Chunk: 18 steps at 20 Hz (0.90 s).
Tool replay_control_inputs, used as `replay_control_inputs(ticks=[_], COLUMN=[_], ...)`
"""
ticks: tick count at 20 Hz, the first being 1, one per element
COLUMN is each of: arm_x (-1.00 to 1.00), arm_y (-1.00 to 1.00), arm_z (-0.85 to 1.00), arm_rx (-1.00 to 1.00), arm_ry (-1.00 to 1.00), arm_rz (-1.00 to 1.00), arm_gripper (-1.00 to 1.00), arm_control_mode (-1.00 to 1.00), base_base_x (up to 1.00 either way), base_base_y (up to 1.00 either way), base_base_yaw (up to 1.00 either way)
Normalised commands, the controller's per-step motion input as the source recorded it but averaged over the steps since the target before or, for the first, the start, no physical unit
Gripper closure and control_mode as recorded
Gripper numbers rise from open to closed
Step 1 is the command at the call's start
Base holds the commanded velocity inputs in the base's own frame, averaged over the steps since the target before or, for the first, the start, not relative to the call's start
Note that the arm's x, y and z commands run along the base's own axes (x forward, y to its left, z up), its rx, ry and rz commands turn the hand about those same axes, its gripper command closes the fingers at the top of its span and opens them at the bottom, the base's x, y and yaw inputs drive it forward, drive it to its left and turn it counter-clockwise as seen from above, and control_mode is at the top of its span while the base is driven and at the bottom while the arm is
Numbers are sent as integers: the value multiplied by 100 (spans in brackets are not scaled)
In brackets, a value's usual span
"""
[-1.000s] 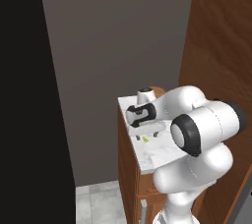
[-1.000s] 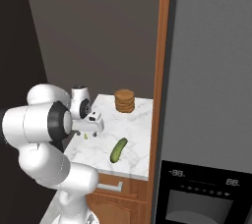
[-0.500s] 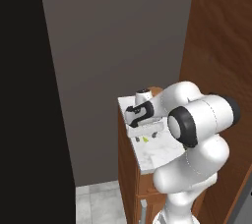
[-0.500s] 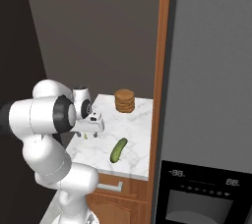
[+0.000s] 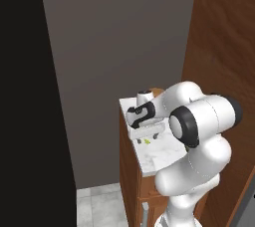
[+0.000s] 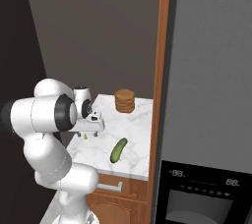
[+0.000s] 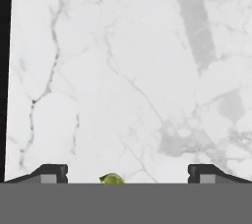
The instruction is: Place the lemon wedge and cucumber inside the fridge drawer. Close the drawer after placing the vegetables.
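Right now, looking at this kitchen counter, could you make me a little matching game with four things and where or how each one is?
Things:
1. cucumber
2. lemon wedge
3. brown stack
4. gripper

Descriptions:
A. standing at the back of the marble counter
B. open, pointing down at the counter
C. lying near the counter's front edge, dark green
D. a tiny yellow-green bit lying between the finger tips

Pairs: 1-C, 2-D, 3-A, 4-B
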Motion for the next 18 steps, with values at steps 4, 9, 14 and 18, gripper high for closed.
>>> replay_control_inputs(ticks=[4,9,14,18], arm_x=[-48,-34,-14,-31], arm_y=[-10,-3,0,0], arm_z=[-27,-32,-33,-36], arm_rx=[1,0,0,0], arm_ry=[-4,0,0,0], arm_rz=[0,0,0,0], arm_gripper=[-100,-100,-100,-100], arm_control_mode=[-100,-100,-100,-100], base_base_x=[0,0,0,0], base_base_y=[0,0,0,0], base_base_yaw=[0,0,0,0])
